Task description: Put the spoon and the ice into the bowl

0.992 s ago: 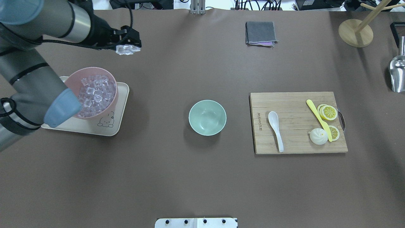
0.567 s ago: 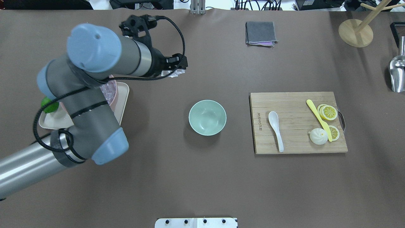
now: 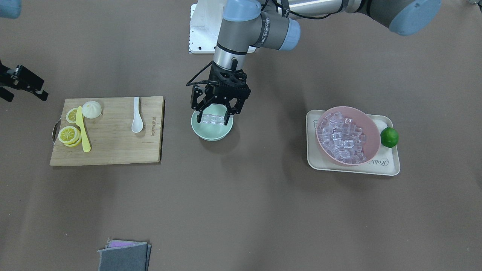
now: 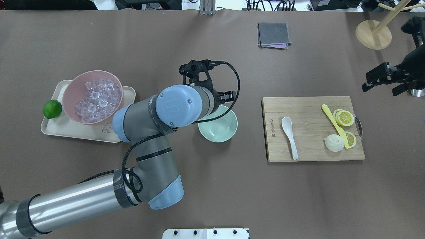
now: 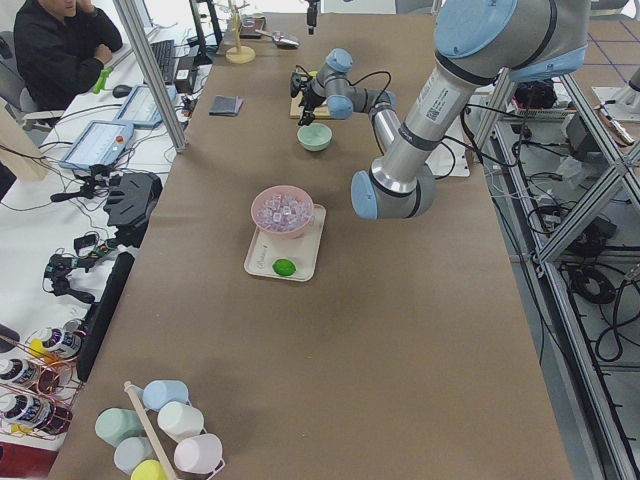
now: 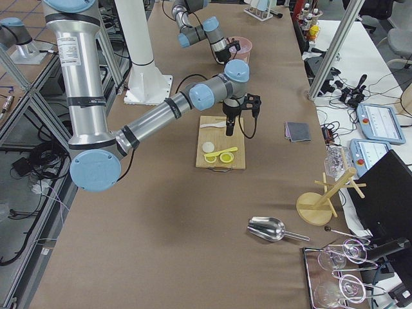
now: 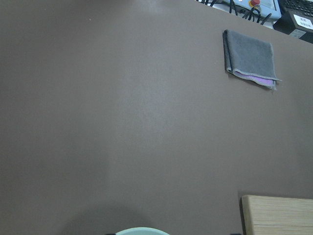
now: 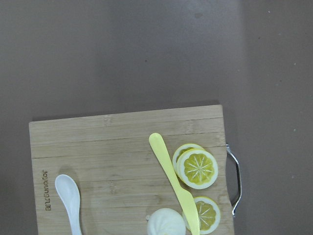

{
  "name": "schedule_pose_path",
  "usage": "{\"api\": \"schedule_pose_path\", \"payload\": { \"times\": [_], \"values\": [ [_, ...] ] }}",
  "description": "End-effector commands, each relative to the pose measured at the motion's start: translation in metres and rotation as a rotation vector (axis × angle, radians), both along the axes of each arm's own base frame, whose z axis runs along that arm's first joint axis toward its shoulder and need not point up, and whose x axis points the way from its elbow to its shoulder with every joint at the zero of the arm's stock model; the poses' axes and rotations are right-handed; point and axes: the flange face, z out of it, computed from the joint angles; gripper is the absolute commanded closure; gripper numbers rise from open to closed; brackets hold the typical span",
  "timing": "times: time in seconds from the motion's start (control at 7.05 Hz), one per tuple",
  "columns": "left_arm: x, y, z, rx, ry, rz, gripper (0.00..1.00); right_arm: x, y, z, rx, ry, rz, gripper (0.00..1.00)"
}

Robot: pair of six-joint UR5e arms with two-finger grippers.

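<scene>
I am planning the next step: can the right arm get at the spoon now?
Probably yes. The spoon lies uncovered on the cutting board, apart from the knife. The right gripper hovers nearby, and the left gripper is over the bowl, holding ice.

Mint bowl [image 3: 212, 135], white spoon [image 3: 137, 121] (ice [image 3: 212, 119] clear).
</scene>
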Motion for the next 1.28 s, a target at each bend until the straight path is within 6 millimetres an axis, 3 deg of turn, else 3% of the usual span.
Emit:
{"api": "schedule_pose_path", "payload": {
  "times": [0.0, 0.43, 0.57, 0.71, 0.99, 1.13],
  "values": [
    [0.024, -0.002, 0.021, 0.000, -0.058, -0.038, 1.00, -0.052, 0.013, -0.016, 0.028, -0.006, -0.045, 0.00],
    [0.034, 0.026, 0.005, 0.009, -0.034, 0.002, 1.00, -0.088, 0.025, -0.017, 0.039, 0.014, -0.066, 0.00],
    [0.036, 0.028, 0.009, 0.010, -0.041, 0.005, 0.46, -0.093, 0.028, -0.016, 0.038, 0.015, -0.077, 0.00],
    [0.035, 0.026, 0.011, 0.026, -0.052, -0.026, 0.03, -0.101, 0.030, -0.015, 0.066, 0.019, -0.079, 0.00],
    [0.016, 0.032, 0.004, 0.046, -0.044, -0.033, 0.02, -0.138, 0.048, -0.019, 0.063, 0.000, -0.064, 0.00],
    [-0.014, 0.043, -0.015, 0.088, -0.078, -0.001, 0.02, -0.153, 0.056, -0.023, 0.060, -0.005, -0.072, 0.00]
  ]
}}
